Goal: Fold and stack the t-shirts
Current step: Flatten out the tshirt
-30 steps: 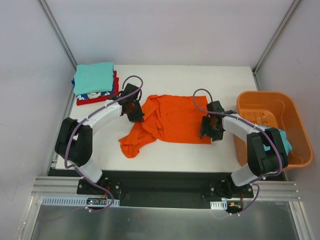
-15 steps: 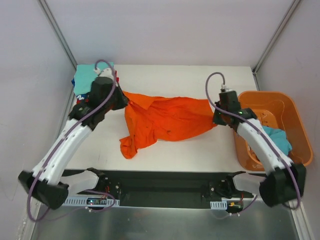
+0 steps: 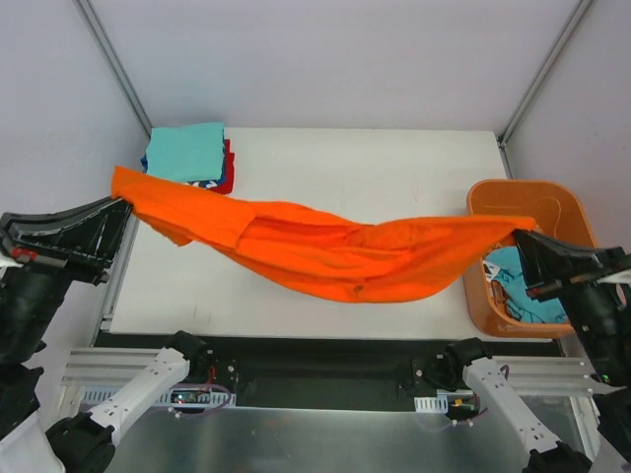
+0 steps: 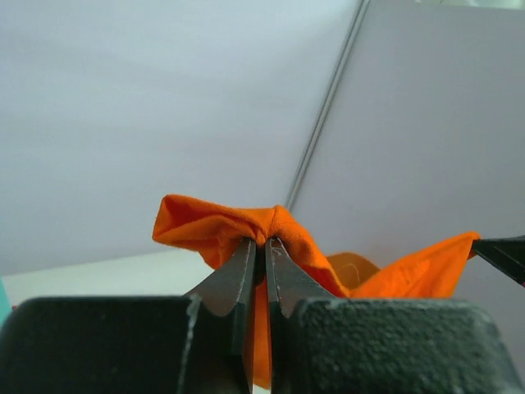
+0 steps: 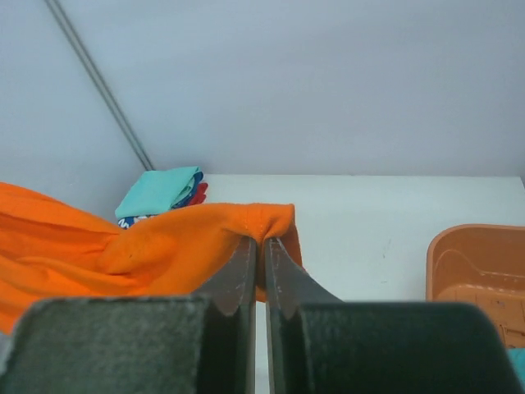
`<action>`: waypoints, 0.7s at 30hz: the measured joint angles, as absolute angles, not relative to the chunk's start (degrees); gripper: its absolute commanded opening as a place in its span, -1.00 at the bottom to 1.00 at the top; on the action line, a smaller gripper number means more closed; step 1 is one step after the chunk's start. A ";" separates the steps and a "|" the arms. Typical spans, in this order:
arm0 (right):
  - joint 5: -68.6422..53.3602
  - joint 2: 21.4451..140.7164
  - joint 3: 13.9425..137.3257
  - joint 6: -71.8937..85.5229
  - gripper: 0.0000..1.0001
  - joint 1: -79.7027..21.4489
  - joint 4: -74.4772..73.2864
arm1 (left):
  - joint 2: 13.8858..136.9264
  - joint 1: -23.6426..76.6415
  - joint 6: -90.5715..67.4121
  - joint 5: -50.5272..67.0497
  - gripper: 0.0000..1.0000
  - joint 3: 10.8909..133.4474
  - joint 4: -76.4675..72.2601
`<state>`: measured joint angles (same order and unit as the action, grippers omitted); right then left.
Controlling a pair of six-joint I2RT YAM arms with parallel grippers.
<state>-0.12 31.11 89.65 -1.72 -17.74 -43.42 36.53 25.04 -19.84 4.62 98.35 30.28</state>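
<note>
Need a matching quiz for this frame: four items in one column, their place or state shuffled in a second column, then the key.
Column 1
1. orange t-shirt
2. folded stack
3. basket
4. loose teal shirt

Column 2
A. lying inside the basket
B. at the far-left corner of the table
C. stretched in mid-air, pinched at both ends
D. at the right edge of the table

Pairs: 1-C; 2-B; 3-D; 4-A
</note>
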 measured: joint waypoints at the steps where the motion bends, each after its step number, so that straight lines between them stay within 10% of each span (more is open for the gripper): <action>1: -0.95 30.22 90.65 -1.96 -0.99 -17.74 -44.14 | 36.32 25.04 -19.70 5.45 -1.00 99.53 30.28; 16: 7.57 38.59 76.29 0.40 -0.83 -17.76 -47.88 | 63.70 21.10 -18.55 -23.99 -0.95 99.55 29.36; 18: 10.15 45.45 71.66 2.22 -0.74 -17.74 -47.55 | 74.65 16.75 -19.38 -23.11 -0.23 100.18 28.69; 21: 11.29 57.06 66.76 3.99 0.39 -17.23 -46.13 | 93.01 11.90 -19.94 -21.82 0.98 103.15 28.95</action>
